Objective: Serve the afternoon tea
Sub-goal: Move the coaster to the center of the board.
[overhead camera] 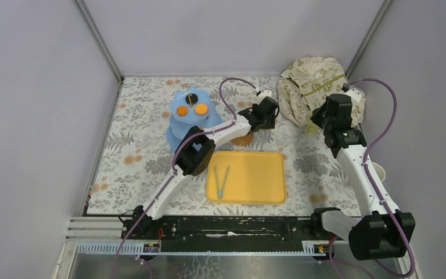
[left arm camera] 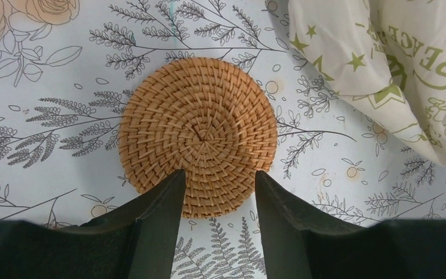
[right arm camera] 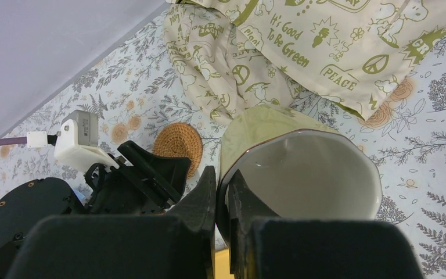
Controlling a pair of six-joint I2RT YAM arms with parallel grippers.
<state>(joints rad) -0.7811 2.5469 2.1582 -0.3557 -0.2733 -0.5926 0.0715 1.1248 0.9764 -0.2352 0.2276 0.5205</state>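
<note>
Firstly, the bench (overhead camera: 133, 139) carries a grey-and-orange floral covering and is closed in by plain pale grey walls (overhead camera: 238, 35) on three sides.

Left jaws: spread wide and holding nothing. Their tips sit either side of the near edge of a round woven coaster (left arm camera: 197, 136); whether they touch it cannot be confirmed.

Right jaws: closed on the wall of a pale cup (right arm camera: 302, 174), one finger inside the rim and one outside. The cream cloth (overhead camera: 310, 87) lies just beyond them.

Only the overhead view clearly shows:
- the light-blue stand (overhead camera: 177, 128), left of the left jaws, with two orange biscuits (overhead camera: 182, 110) on its top tier
- the yellow tray (overhead camera: 255, 174) with tongs (overhead camera: 221, 181), nearer the arm bases than either jaws

Only the right wrist view shows the cup's glossy pale interior. In that view the coaster lies beyond the left jaws and to the left of the cup.
</note>
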